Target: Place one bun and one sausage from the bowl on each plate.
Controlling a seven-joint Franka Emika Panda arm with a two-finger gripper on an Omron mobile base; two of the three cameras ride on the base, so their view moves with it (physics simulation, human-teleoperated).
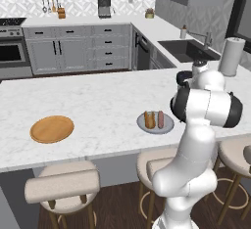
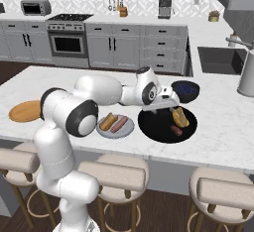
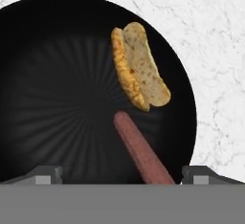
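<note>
**Gripper hovering over bowl, sausage between fingertips**

Gripper (image 3: 119, 174) is hanging spread and empty above the bowl (image 3: 57, 98); the sausage (image 3: 141, 151) is running lengthwise out from between the tips, the bun (image 3: 139, 67) lying beyond. Counting: one bun, one sausage left in the bowl; grey plate (image 2: 115, 133) near the counter's front edge is carrying one of each; wood plate (image 1: 52, 128) bare.
</note>
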